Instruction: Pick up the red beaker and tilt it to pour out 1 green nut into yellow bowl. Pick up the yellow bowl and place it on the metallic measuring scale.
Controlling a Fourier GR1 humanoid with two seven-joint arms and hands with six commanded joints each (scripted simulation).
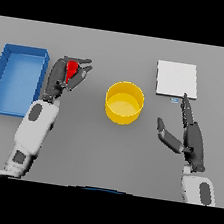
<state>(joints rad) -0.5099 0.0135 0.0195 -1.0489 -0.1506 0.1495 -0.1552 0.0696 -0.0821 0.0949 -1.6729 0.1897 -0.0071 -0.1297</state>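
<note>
Your left robot hand [63,77] grips the red beaker [71,69] at nine o'clock of the yellow bowl [124,102]; your right robot hand [191,138] lies open, fingers straight.

Left hand [63,77] curled round red beaker [71,69] beside blue tray [18,78]; yellow bowl [124,102] mid-surface; right hand [191,138] flat, fingers straight, near metallic scale [176,79].
</note>
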